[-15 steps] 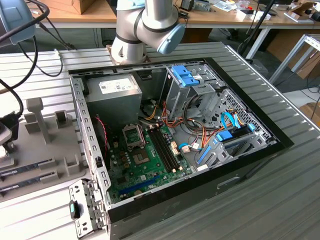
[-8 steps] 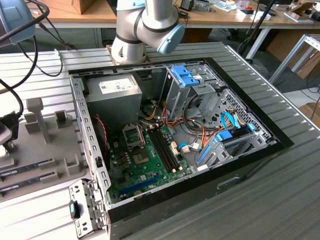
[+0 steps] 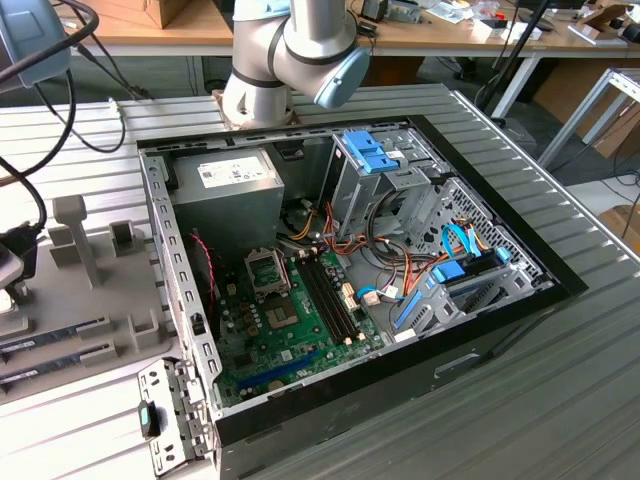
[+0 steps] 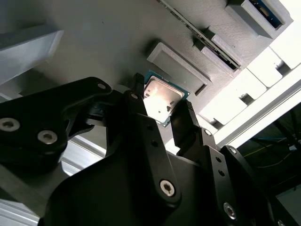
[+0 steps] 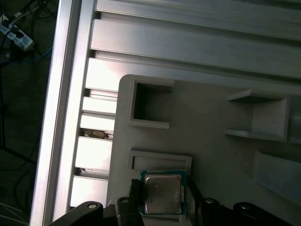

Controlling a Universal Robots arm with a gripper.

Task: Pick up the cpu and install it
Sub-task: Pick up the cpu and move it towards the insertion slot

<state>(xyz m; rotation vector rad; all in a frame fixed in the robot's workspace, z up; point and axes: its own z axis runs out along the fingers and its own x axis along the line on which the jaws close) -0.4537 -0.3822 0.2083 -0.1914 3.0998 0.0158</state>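
Pick-up step. Hand [image 4: 161, 96] set either side of cpu [image 4: 163, 100] on grey tray [image 5: 211, 122]; squeezing it. Needs firm, level hold.

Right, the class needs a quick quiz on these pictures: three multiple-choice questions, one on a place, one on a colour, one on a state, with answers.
1. Where does the cpu lie?
A. in the socket
B. on the power supply
C. on the grey tray

2. What colour is its rim?
A. green
B. red
C. yellow

3. The computer case is:
A. closed
B. open, motherboard showing
C. upside down

Answers:
1 C, both wrist views show it resting on the tray.
2 A, a thin green edge frames the silvery lid.
3 B, the exterior view looks straight inside.
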